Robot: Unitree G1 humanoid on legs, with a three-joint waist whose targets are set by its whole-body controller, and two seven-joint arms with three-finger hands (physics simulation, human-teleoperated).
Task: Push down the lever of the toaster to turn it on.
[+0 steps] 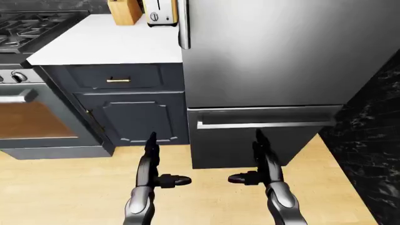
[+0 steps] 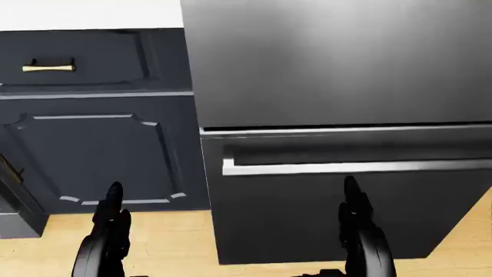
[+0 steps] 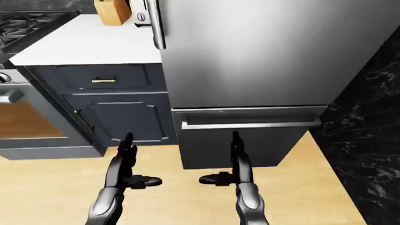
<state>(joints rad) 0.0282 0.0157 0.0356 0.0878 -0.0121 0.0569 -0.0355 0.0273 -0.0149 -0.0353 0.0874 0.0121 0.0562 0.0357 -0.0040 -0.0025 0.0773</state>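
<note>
Chrome and cream, the toaster (image 1: pixel 161 13) sits at the top of the left-eye view on the white counter (image 1: pixel 106 42), tucked just beside the fridge (image 1: pixel 275 51), with a wooden knife block (image 1: pixel 124 11) on its other side. Its lever is too small to make out. Below the counter is a dark cabinet (image 1: pixel 131 117); beyond it, away from the fridge, a stove (image 1: pixel 25 28). Both hands hang low, the left before the dark cabinet, the right before the fridge's lower drawer, well apart from the toaster: the left hand (image 1: pixel 153 164) and right hand (image 1: pixel 261 161) each have fingers spread, holding nothing. This looks like the approach step; next comes stepping toward the counter and raising a hand to the toaster.
</note>
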